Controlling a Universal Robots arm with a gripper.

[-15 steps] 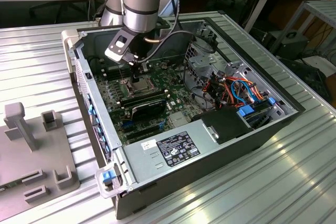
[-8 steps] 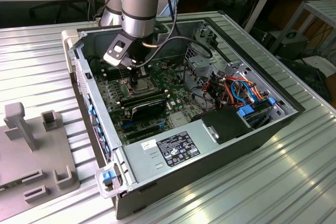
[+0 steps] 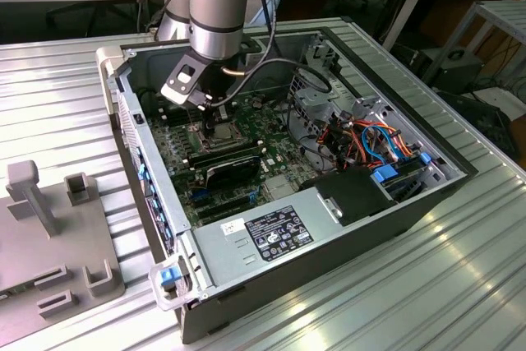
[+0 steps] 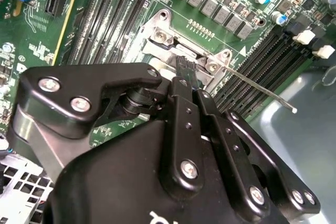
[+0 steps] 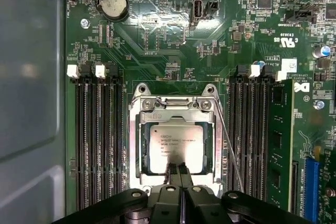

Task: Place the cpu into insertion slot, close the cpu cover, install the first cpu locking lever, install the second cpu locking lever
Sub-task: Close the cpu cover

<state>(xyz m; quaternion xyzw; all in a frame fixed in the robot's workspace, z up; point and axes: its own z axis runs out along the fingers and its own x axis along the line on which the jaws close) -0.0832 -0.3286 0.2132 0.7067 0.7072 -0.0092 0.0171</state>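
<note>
The cpu, a square silvery chip, lies flat in the insertion slot on the green board. The cpu cover, a thin metal frame, lies down around it, and the chip shows through its window. My gripper hangs directly over the socket edge nearest the wrist, its two thin fingertips pressed together and shut at the chip's edge with nothing seen between them. A thin wire locking lever slants free beside the socket and sticks out past the gripper as a lever. In the exterior view the gripper is low inside the open computer case.
Long black memory slots flank the socket, with a green memory module on one side. A grey case wall runs close by. The exterior view shows a black fan shroud, a power supply, coloured cables and a grey fixture.
</note>
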